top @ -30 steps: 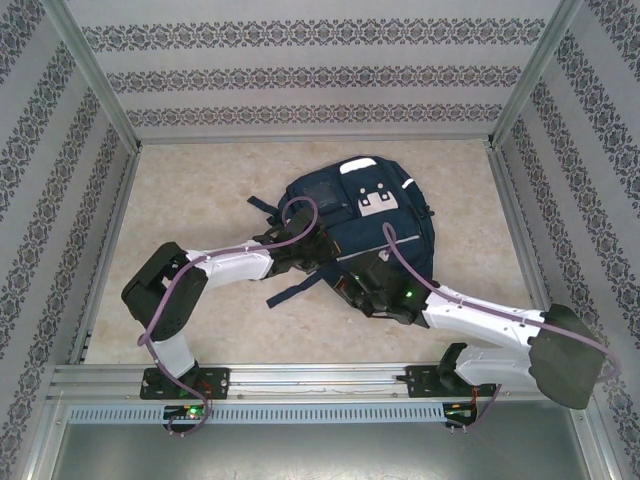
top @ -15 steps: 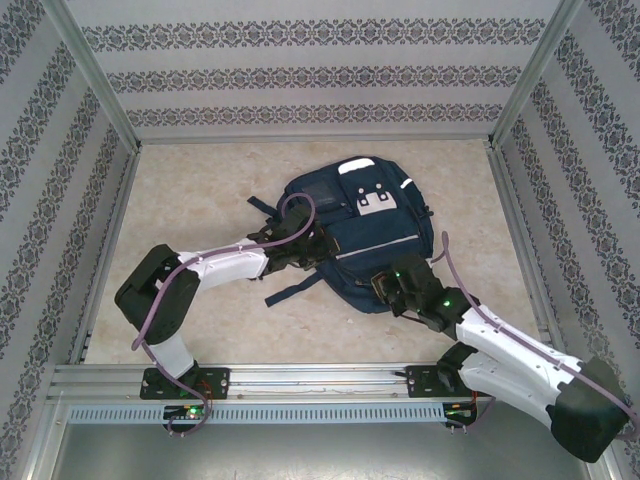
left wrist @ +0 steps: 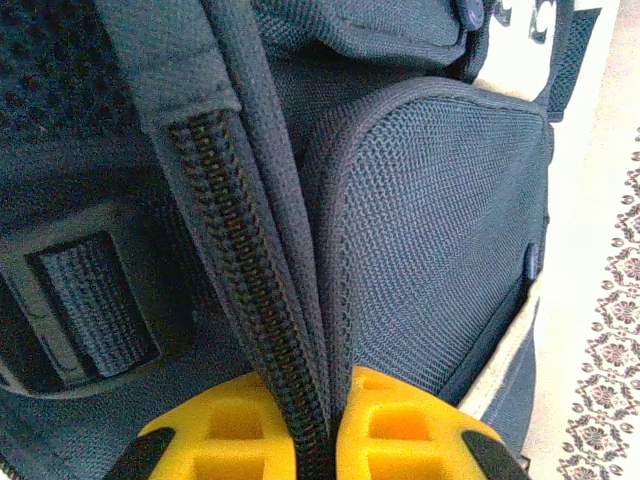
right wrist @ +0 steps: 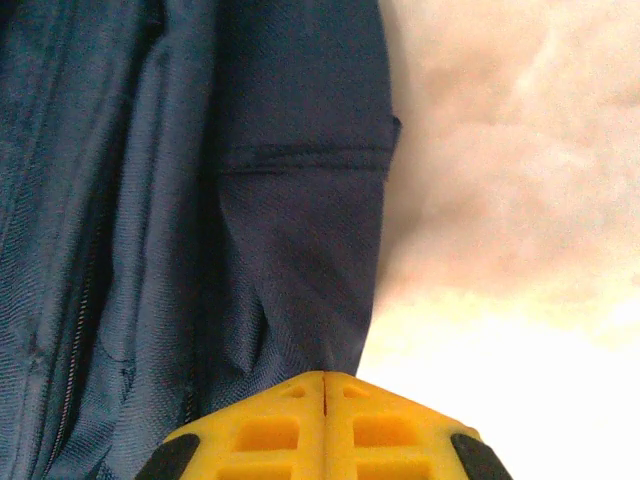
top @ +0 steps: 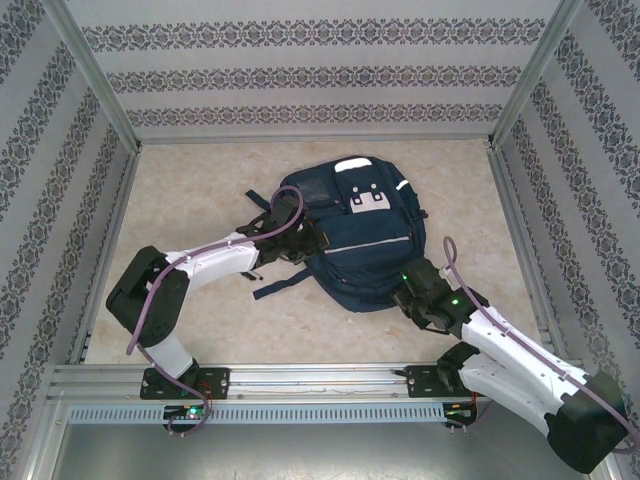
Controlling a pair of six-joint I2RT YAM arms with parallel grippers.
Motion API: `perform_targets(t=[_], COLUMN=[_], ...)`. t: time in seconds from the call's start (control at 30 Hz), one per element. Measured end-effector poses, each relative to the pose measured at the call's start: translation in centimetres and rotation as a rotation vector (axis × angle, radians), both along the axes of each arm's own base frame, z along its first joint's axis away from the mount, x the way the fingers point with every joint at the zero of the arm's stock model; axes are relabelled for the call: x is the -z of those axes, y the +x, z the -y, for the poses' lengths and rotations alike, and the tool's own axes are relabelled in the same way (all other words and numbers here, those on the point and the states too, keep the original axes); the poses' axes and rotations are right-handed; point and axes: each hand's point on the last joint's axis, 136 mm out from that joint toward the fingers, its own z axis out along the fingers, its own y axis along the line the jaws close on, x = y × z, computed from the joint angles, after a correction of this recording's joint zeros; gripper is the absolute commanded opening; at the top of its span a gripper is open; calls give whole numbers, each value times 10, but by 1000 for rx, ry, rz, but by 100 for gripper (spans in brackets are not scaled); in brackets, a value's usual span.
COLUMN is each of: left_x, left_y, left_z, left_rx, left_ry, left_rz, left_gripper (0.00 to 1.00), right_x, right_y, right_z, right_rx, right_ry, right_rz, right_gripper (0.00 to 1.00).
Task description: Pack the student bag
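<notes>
The student bag [top: 370,240] lies flat on the table, a little right of centre, with its front up. Its white patches [top: 367,200] are toward the far wall, and a loose strap [top: 280,285] trails off its near left side.

The left gripper [top: 303,243] sits at the bag's left edge. The right gripper [top: 408,288] sits at the bag's near right corner.

The left wrist camera shows what the overhead view cannot. The yellow fingers of the left gripper [left wrist: 328,440] are clenched on a black zipper band [left wrist: 250,280] of the bag [left wrist: 440,230]. A mesh pocket lies to the right of that band and a webbing buckle [left wrist: 90,300] to its left.

The right wrist camera shows the right gripper [right wrist: 325,400] with its fingers pressed together. They pinch a tip of the bag's smooth navy cloth [right wrist: 300,220], and the creases in the cloth run down into them.

The table [top: 200,200] is a pale, marbled beige, and it glares bright beside the bag in the right wrist view. Walls [top: 320,80] papered in bands of dark floral pattern stand on three sides. An aluminium rail [top: 300,375] carries both arm bases along the near edge. A purple cable [top: 285,200] loops over the left arm.
</notes>
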Motion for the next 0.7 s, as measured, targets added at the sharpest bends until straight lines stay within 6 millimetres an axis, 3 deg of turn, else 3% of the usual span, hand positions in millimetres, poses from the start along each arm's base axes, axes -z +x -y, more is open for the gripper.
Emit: perform_targets(t=[0.07,0.17,0.33,0.43,0.53,0.7], left_x=[-1,-1,-4,-5,-5,-4], left_y=[1,1,0,-1,-1,-2], left_z=[0,-2,-2,-2,-2,-3], left_rx=[-1,-5,-9,-10,-12,-17], left_ry=[0,-3,-16,-18,-19,-21], left_rz=[-1,-11,-16,-21,-23,-29], left_gripper=[0,0,0,0,0,0], right_x=[-3,-24,-81,-99,-98,-73], right_y=[1,8,14,10,5,6], right_z=[-5,-26,-82,-113,-135,-140], right_rx=[-88,-273,-540,-612,-623,-423], right_ry=[-21,-36,-76,-146,-217,-264], right_rz=[5,48,166,196,184,59], right_gripper=[19,20,37,41,42,48])
